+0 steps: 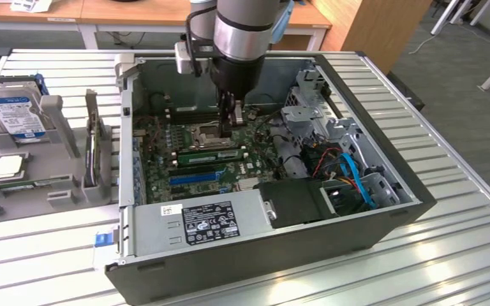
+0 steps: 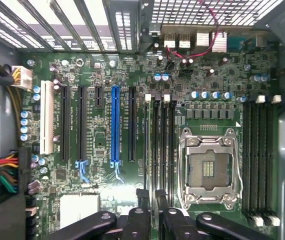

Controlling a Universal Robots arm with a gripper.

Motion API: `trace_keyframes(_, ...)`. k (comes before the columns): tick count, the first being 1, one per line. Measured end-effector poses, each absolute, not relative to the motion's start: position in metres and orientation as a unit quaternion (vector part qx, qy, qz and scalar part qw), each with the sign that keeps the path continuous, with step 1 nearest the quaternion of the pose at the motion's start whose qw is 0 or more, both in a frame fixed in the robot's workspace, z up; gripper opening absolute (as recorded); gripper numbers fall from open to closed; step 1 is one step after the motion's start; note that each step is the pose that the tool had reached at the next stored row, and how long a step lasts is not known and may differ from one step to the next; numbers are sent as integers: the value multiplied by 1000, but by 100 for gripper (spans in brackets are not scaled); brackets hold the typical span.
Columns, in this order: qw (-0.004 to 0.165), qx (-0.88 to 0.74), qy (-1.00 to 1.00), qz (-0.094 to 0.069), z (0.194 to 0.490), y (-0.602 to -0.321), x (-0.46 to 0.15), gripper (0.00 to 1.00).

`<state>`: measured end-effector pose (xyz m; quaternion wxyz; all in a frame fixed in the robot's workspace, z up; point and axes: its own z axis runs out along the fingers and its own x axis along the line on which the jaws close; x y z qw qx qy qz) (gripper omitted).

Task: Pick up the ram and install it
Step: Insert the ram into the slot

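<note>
The arm reaches down into the open computer case [image 1: 372,127], which fills the middle of the exterior view. Its gripper [image 1: 230,131] hangs over the motherboard [image 1: 164,137], just beside the empty CPU socket [image 1: 207,132]. The ram [image 1: 212,155] is the green stick standing on edge in the bank of black memory slots just below that socket in the frame, directly under the gripper's tips. In the wrist view the fingers [image 2: 142,212] are drawn in narrow, with only a thin dark strip between them. That strip runs on along the slots beside the socket [image 2: 210,170], but the jaws are empty above the board, and the ram stands in its slot free of them. The rack [image 1: 58,172] and the blue-labelled hard drive [image 1: 15,111] at the exterior view's left are well apart from the arm. The picking up therefore looks done, and the step in hand is judged to be moving the empty gripper away from the stick. Seating calls for the ram to be square over one slot and between the white end latches [image 2: 147,97]. It also needs a straight, even push along the slot's whole length, because a tilt would jam one end or load the board.
</note>
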<state>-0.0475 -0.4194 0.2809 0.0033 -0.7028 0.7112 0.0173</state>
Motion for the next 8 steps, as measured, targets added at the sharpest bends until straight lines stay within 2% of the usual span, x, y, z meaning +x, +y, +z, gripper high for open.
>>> trace_keyframes(8,3,-703,711,17,297,-419,-47,19)
